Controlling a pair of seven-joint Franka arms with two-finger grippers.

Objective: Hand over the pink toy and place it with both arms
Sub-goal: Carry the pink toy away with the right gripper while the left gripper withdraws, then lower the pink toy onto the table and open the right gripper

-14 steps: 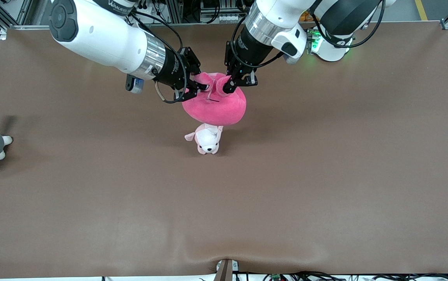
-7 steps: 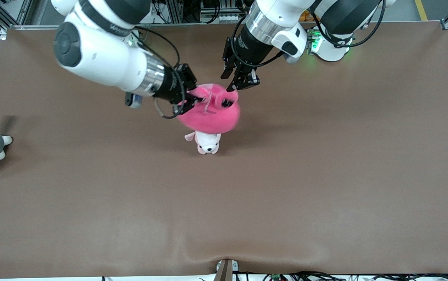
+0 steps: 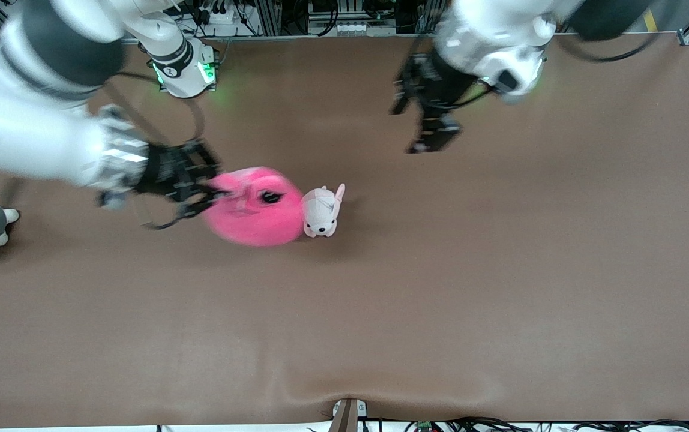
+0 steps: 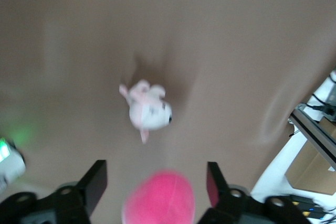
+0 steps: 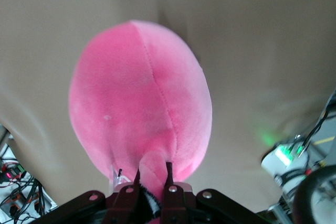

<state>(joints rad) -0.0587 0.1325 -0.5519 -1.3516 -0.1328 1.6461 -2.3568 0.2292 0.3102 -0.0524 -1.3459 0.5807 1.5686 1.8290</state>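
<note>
The left tool (image 3: 425,123) has let go and pulled back, fingers spread (upper right of centre). The right tool (image 3: 200,186) alone pinches the pink toy (image 3: 254,210), centre-left over the bench (image 3: 500,270); handover looks done.

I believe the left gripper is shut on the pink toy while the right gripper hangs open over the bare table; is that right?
Not quite: the arms are swapped. The right gripper is shut on the pink toy, as the right wrist view shows, and the left gripper hangs open over the bare table, as the left wrist view shows.
</note>
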